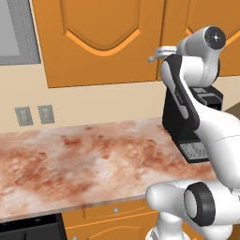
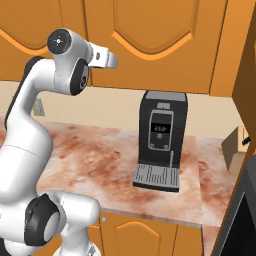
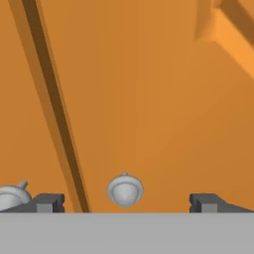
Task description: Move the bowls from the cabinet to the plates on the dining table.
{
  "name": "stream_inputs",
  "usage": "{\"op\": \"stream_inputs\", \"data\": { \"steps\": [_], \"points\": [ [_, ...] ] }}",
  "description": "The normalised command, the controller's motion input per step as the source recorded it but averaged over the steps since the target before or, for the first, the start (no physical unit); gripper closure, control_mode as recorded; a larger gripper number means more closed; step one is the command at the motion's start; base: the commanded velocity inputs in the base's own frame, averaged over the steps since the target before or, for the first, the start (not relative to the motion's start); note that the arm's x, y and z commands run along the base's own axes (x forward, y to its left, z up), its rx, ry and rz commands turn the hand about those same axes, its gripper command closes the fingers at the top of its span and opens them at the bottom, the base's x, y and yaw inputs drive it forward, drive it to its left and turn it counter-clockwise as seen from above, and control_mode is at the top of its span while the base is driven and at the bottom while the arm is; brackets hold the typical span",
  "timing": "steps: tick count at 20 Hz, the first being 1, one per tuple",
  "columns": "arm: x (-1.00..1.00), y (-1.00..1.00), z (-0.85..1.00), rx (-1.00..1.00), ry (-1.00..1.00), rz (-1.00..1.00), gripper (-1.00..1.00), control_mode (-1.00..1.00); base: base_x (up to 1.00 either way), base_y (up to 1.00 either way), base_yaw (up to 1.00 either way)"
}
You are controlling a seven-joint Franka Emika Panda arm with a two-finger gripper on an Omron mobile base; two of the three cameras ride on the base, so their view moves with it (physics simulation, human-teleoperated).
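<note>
While the cabinet (image 1: 101, 42) stood shut, the bowls lay out of sight, presumably behind its doors; the plates and dining table were likewise not to be seen.

Item: gripper (image 3: 126, 202). Jaws spread wide, nothing between them, raised to the cabinet's lower edge above the table (image 1: 70, 159).

Item: knob (image 3: 125, 190). Small, round, silver; in the hand view it sat between the two fingertips (image 3: 47, 202), close ahead. A second knob (image 3: 11, 195) showed at the far left of that view, past the dark seam between the doors.

Item: coffee machine (image 2: 160, 140). Black, on the table to the right of the arm, below the cabinet, well apart from the gripper.

Item: wall outlets (image 1: 33, 115). Two, on the far wall at left.

Step in hand, judged: taking hold of the knob to pull the door open. Done well, the gripper would advance straight until the knob's stem lay between the fingers, close squarely behind the head, then pull along the door's swing arc, not straight back, lest the small round knob slip free. The arm should keep above the coffee machine throughout.
</note>
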Motion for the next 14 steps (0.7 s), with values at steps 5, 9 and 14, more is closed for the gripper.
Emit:
{"op": "stream_inputs", "data": {
  "steps": [5,9,14],
  "points": [
    [0.01,0.00,-0.03,0.00,0.00,0.00,-1.00,-1.00,0.00,0.00,0.00],
    [0.00,0.00,-0.13,0.00,0.00,0.00,-1.00,-1.00,0.00,0.00,0.00],
    [0.06,0.04,-0.15,0.00,0.00,0.00,1.00,-1.00,0.00,0.00,0.00]
  ]
}}
